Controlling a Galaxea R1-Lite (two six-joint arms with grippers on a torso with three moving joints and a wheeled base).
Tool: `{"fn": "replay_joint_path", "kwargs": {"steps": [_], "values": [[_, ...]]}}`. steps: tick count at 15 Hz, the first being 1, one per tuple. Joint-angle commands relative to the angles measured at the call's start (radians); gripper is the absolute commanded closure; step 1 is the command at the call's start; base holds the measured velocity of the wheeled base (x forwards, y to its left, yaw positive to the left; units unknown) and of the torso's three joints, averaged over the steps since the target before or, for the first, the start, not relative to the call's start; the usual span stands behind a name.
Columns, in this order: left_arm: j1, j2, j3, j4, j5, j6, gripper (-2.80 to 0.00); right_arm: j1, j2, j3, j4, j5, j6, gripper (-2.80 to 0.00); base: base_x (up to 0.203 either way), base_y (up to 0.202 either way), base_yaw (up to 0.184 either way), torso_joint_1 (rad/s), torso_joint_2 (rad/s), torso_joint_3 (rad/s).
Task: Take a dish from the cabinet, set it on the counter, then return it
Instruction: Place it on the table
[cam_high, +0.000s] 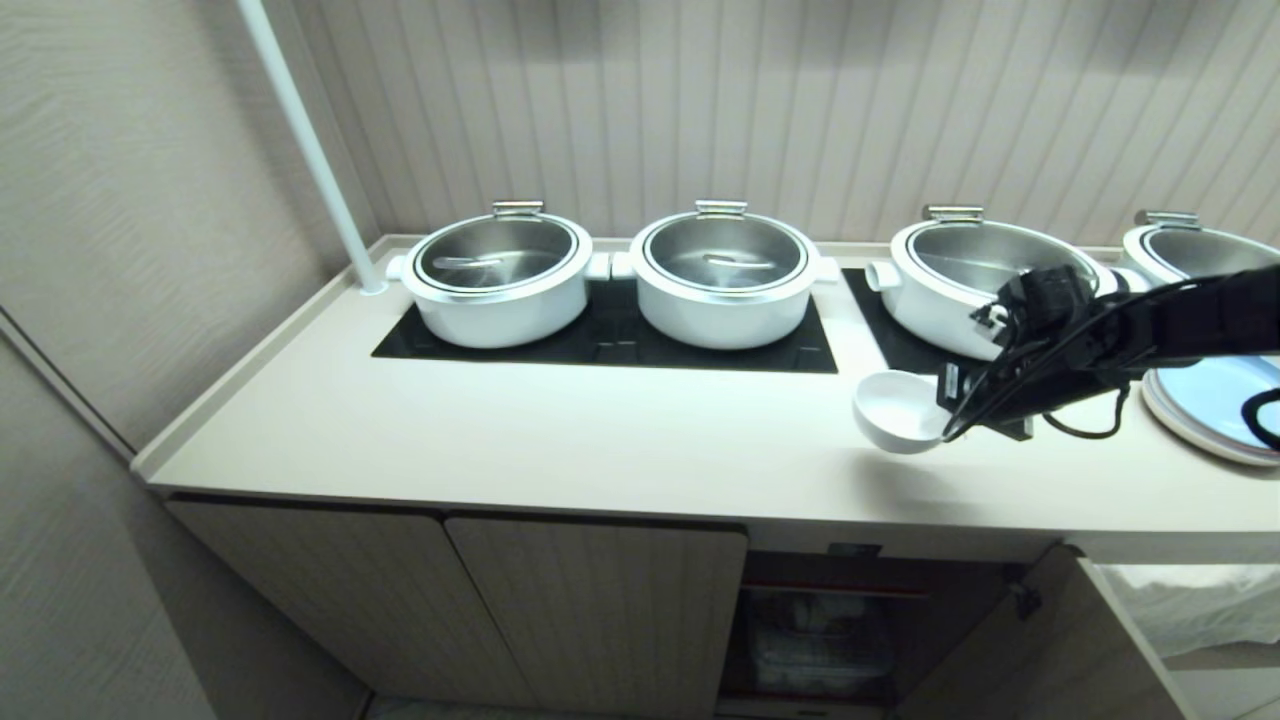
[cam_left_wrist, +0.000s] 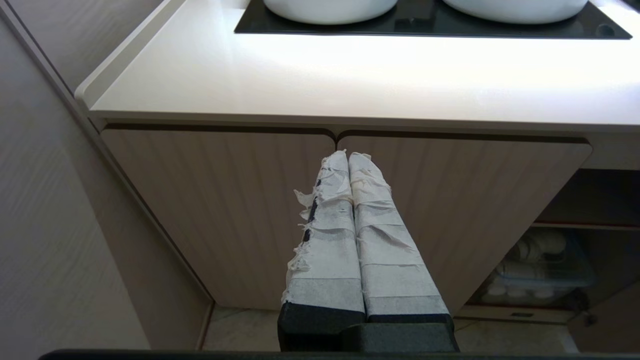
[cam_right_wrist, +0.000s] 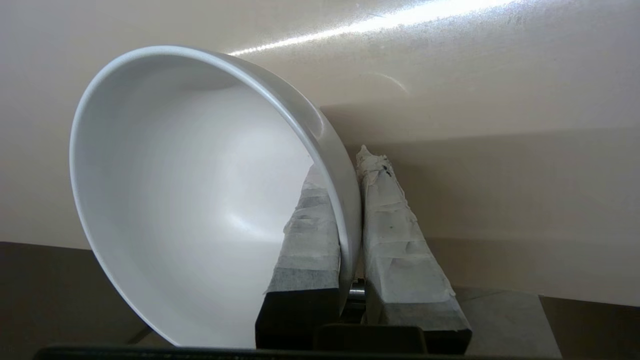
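Note:
The dish (cam_high: 895, 410), a small plain white bowl, hangs tilted just over the cream counter (cam_high: 600, 430) near its front right, with a shadow under it. My right gripper (cam_high: 945, 400) reaches in from the right and is shut on its rim. In the right wrist view the dish (cam_right_wrist: 190, 200) fills much of the frame's left half, with one taped finger inside the rim and one outside; the gripper (cam_right_wrist: 342, 165) pinches the wall. My left gripper (cam_left_wrist: 348, 156) is shut on nothing, parked low in front of the cabinet (cam_left_wrist: 225, 200) doors. The cabinet (cam_high: 590, 610) has an open compartment (cam_high: 820, 630) below the dish.
Several big white pots with glass lids (cam_high: 495, 275) (cam_high: 725, 275) (cam_high: 975, 280) stand on black cooktop panels (cam_high: 610, 345) behind the dish. A pale plate (cam_high: 1215, 400) lies at the right. A white pole (cam_high: 310, 150) rises at the back left. White dishes (cam_left_wrist: 540, 260) sit in the open compartment.

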Motion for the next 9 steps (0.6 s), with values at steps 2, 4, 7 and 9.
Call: {"fn": "replay_joint_path", "kwargs": {"steps": [2,4,7,9], "values": [[0.000,0.000,0.000,0.000,0.000,0.000,0.00,0.000,0.020,-0.002,-0.004,0.002,0.002,0.00,0.000,0.000,0.000,0.000,0.00,0.000],[0.000,0.000,0.000,0.000,0.000,0.000,0.00,0.000,0.033,-0.002,-0.005,0.000,0.000,0.00,0.000,0.000,0.000,0.000,0.00,0.000],[0.000,0.000,-0.001,0.000,0.000,0.000,0.00,0.000,0.053,-0.004,-0.011,0.000,0.000,0.00,0.000,0.000,0.000,0.000,0.00,0.000],[0.000,0.000,-0.001,0.000,0.001,0.000,0.00,0.000,0.060,-0.004,-0.013,0.000,0.000,0.00,0.000,0.000,0.000,0.000,0.00,0.000]]}}
